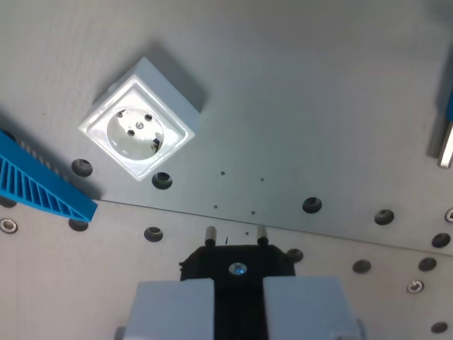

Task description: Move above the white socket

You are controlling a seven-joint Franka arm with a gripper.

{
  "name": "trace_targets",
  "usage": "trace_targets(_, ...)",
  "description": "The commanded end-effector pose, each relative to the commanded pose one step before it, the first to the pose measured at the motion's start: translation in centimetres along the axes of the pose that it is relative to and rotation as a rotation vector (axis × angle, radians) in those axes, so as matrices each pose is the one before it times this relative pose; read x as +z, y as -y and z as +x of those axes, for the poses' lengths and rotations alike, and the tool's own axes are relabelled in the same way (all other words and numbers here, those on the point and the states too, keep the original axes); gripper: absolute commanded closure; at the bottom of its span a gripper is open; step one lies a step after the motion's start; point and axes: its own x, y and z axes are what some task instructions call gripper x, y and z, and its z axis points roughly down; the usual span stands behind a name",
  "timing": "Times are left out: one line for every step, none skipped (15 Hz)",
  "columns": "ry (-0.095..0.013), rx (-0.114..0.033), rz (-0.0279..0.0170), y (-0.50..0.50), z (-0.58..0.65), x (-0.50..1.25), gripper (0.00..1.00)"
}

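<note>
The two pale grey fingers [173, 308] of the gripper [238, 312] clamp a black two-pin plug [237, 261], its metal pins pointing up the wrist view. The square white plastic socket [138, 131] sits on the grey metal plate [318, 106] toward the upper left, well apart from the plug. A blue ribbed plastic piece [39, 184] lies just beside the socket at the left edge, and bare plate stretches to the right

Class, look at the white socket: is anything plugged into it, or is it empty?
Empty. The white socket shows its open round recess with bare holes; the black plug sits in the gripper, apart from it.
</note>
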Motion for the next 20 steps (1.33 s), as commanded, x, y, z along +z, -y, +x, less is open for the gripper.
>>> trace_targets(-0.0929,-0.2273,-0.0087,0.588,-0.312,1.666,1.0)
trace_targets(-0.0004,-0.0234,0.00095,0.241,-0.065,0.5,1.0)
trace_targets(0.0024,-0.017,0.00139,0.205,-0.046,0.434,1.0)
trace_targets(0.0026,-0.0233,0.00166,0.211,-0.042,0.442,1.0)
trace_targets(0.0002,-0.0233,0.00062,0.219,-0.04,0.455,1.0)
trace_targets(-0.0022,-0.0195,-0.00004,0.23,-0.04,0.469,1.0)
trace_targets(0.0001,-0.0178,0.00054,0.241,-0.045,0.484,1.0)
trace_targets(-0.0011,-0.0217,-0.00043,0.254,-0.047,0.5,1.0)
trace_targets(-0.0026,-0.0224,-0.0006,0.264,-0.047,0.5,1.0)
trace_targets(-0.0034,-0.0157,-0.00117,0.269,-0.047,0.5,1.0)
trace_targets(0.0,-0.0201,-0.00028,0.274,-0.046,0.5,1.0)
trace_targets(-0.0028,-0.0196,-0.00089,0.274,-0.042,0.5,1.0)
trace_targets(-0.0021,-0.0155,-0.00123,0.269,-0.035,0.5,1.0)
trace_targets(-0.0023,-0.0131,-0.00112,0.265,-0.028,0.5,1.0)
trace_targets(0.0001,-0.017,-0.00066,0.259,-0.021,0.5,1.0)
trace_targets(0.0024,-0.0113,-0.00043,0.253,-0.014,0.5,1.0)
trace_targets(-0.0009,-0.0141,-0.00131,0.247,-0.005,0.495,1.0)
trace_targets(0.0002,-0.0151,-0.00148,0.241,0.0,0.485,1.0)
trace_targets(-0.0009,-0.0073,-0.00273,0.236,0.006,0.471,1.0)
trace_targets(0.0021,-0.012,-0.00135,0.229,0.011,0.455,1.0)
